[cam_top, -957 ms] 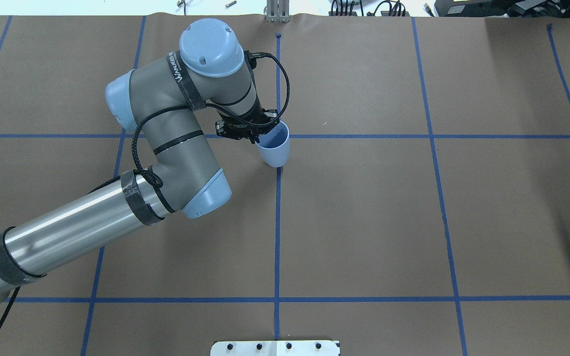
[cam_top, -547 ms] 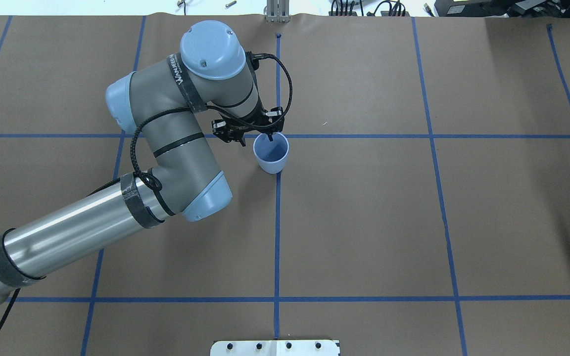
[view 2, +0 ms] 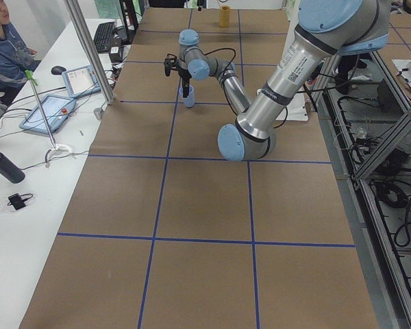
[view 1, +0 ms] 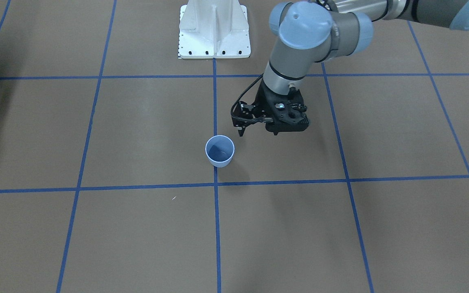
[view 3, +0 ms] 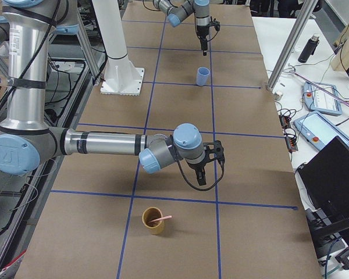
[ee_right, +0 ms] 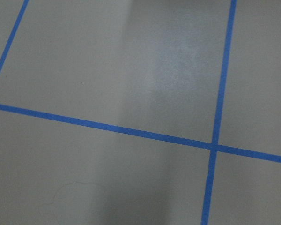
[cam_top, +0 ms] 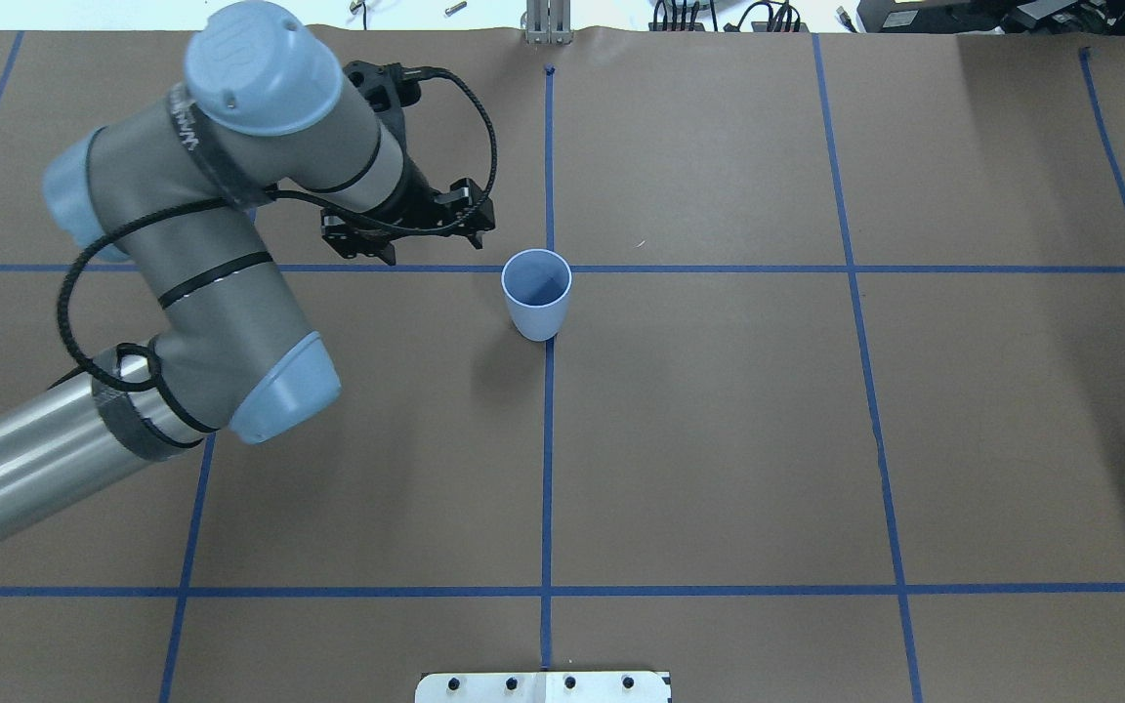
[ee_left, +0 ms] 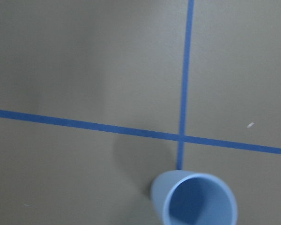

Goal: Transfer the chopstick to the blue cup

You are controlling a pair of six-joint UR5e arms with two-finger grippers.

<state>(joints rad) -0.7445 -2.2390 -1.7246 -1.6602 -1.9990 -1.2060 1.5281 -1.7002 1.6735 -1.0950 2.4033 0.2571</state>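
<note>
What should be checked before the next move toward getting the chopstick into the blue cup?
1. blue cup upright: ok.
2. blue cup empty inside: ok.
3. left gripper clear of the blue cup, open, holding nothing: ok.
4. chopstick located: ok, leaning in the tan cup.
5. right gripper over the chopstick: not ok, it is beside the tan cup; its wrist view shows neither.
6. right gripper open: ok.
</note>
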